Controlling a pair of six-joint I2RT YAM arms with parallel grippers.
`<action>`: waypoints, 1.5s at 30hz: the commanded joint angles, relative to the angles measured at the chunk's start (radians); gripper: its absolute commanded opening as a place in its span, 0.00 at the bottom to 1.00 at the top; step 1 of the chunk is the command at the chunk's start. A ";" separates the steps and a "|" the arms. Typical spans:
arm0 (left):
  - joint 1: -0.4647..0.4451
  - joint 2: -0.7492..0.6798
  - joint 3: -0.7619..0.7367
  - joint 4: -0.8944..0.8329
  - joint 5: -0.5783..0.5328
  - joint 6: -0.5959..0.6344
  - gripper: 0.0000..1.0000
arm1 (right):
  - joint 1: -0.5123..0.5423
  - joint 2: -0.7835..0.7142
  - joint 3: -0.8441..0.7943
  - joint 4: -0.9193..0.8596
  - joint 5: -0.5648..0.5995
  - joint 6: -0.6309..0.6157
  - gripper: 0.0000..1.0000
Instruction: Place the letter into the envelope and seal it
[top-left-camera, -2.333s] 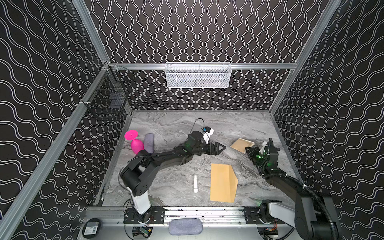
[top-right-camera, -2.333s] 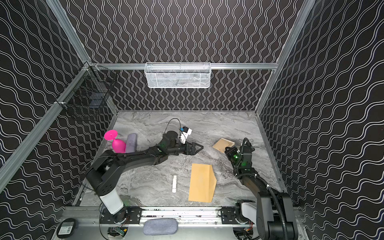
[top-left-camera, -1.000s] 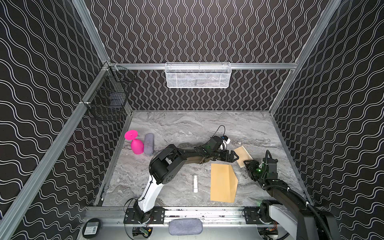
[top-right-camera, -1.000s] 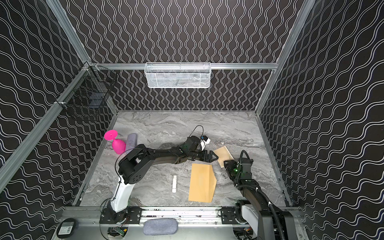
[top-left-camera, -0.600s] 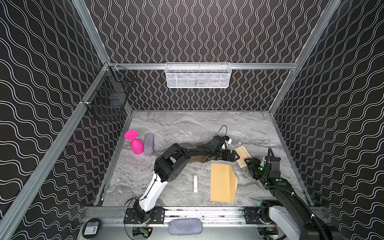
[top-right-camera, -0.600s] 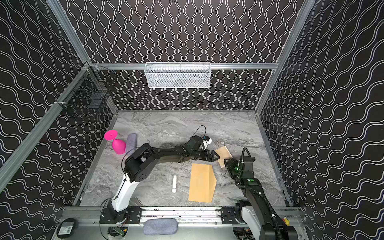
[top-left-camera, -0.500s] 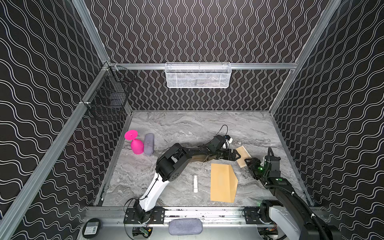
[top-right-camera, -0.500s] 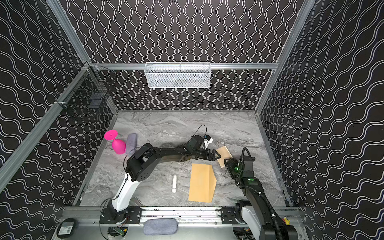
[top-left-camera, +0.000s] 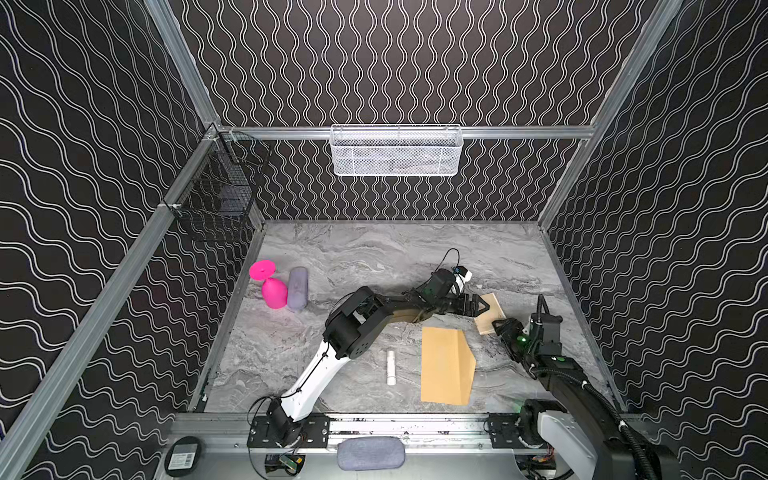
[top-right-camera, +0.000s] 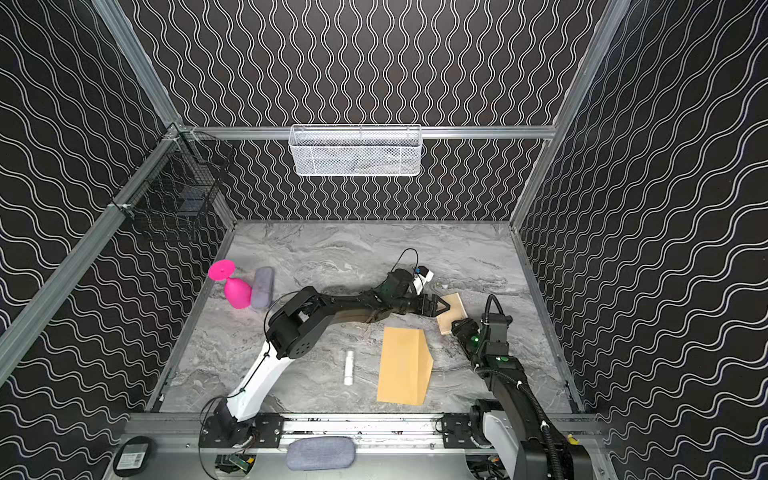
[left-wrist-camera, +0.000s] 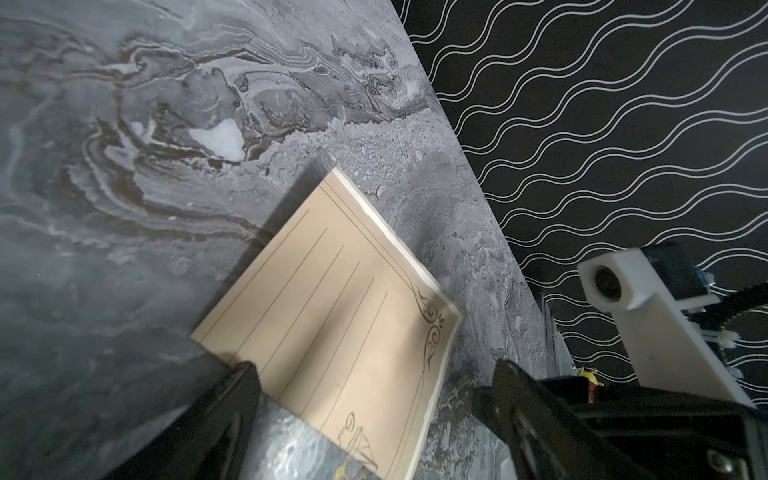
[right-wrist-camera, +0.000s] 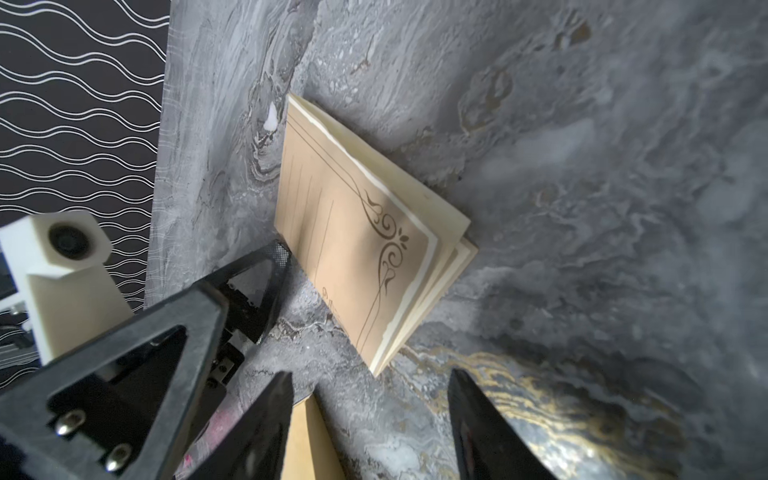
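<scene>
The folded tan letter (top-left-camera: 490, 316) (top-right-camera: 452, 318) lies on the marble table at the right, its ruled lines and corner flourish showing (left-wrist-camera: 332, 299) (right-wrist-camera: 361, 232). My left gripper (top-left-camera: 481, 306) (top-right-camera: 444, 307) reaches across to it and stands open (left-wrist-camera: 374, 374), one fingertip (left-wrist-camera: 245, 376) at the letter's edge, the other on bare table beyond it. My right gripper (top-left-camera: 500, 326) (top-right-camera: 458, 326) is open and empty (right-wrist-camera: 370, 376), just short of the letter's near corner. The brown envelope (top-left-camera: 446, 365) (top-right-camera: 403, 365) lies flat in front, with its corner (right-wrist-camera: 307, 440) beside my right fingers.
A white tube (top-left-camera: 390, 366) lies left of the envelope. A pink goblet (top-left-camera: 272, 286) and a grey case (top-left-camera: 298, 286) sit at the far left. The right wall (left-wrist-camera: 623, 145) runs close behind the letter. A white mesh basket (top-left-camera: 397, 151) hangs on the back wall.
My left arm has stretched from mid-table rightward until its open jaws reach the letter. My right gripper has come in low toward the letter's near corner and opened partway from closed.
</scene>
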 joint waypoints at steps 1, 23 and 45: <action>0.001 0.024 0.001 -0.055 -0.003 -0.033 0.93 | -0.003 0.005 -0.010 0.020 -0.002 -0.013 0.62; 0.001 0.047 0.012 0.004 0.017 -0.049 0.95 | -0.011 0.043 -0.007 0.022 -0.023 -0.044 0.62; 0.000 0.128 0.098 0.014 0.048 -0.065 0.95 | -0.016 0.038 0.008 -0.015 -0.035 -0.067 0.62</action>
